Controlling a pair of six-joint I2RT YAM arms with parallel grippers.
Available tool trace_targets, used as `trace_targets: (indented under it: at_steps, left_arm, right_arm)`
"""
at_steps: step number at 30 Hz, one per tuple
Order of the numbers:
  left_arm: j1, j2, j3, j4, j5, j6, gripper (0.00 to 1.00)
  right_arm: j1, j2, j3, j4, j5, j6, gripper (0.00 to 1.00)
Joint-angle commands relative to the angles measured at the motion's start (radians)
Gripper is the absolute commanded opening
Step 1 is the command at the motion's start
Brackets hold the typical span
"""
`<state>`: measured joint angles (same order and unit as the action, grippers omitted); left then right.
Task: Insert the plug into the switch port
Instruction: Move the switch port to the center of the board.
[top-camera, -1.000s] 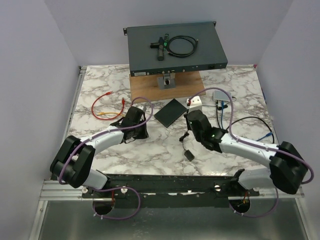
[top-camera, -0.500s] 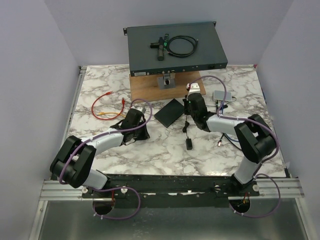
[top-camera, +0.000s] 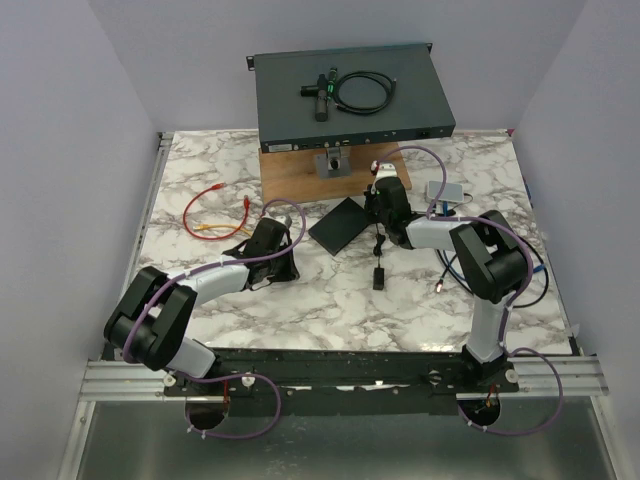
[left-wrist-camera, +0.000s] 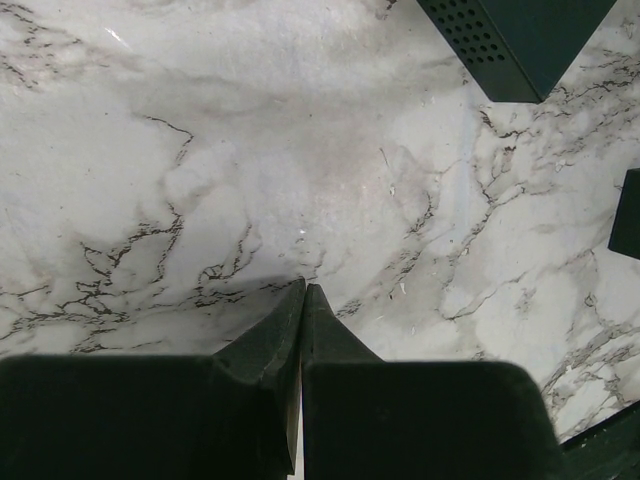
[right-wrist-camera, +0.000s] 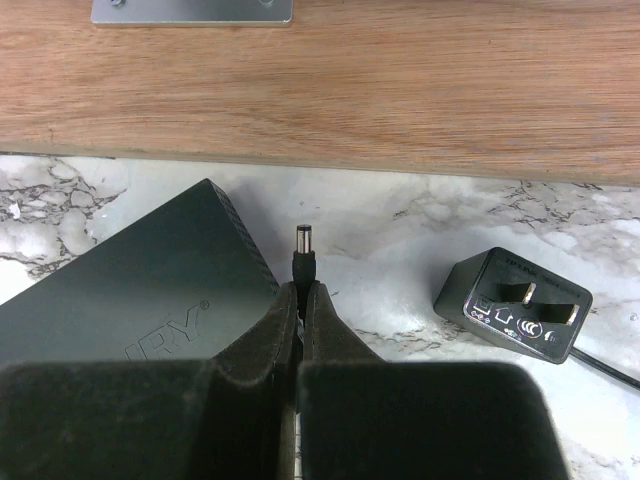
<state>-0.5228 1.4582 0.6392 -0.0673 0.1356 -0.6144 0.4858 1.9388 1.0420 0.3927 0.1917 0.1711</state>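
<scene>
My right gripper is shut on a black barrel plug. Its metal tip sticks out past the fingertips and points toward the wooden board. A flat black box lies just left of the plug; no port on it shows. In the top view the right gripper is beside that box, in front of the dark rack switch. The plug's cable hangs down to a small black block. My left gripper is shut and empty over bare marble, also seen in the top view.
A black power adapter lies on the marble right of the plug. A metal bracket stands on the wooden board. An orange-red cable lies at the left. A grey box and loose cables lie at the right.
My right gripper has carried the plug away from the near side toward the wooden board, dragging the black block on the cable along. The left arm has barely moved.
</scene>
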Motion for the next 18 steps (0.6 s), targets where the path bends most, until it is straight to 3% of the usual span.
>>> trace_targets:
  at_steps: [1,18]
  left_arm:
    - [0.007,-0.013,-0.001,0.013,-0.008,-0.003,0.00]
    - [0.042,-0.158,-0.065,-0.006,-0.082,-0.029,0.00]
  right_arm:
    - [-0.007,0.018,-0.010,-0.030,-0.063,0.009,0.01]
    - [0.037,-0.076,-0.157,-0.031,-0.314,0.007,0.01]
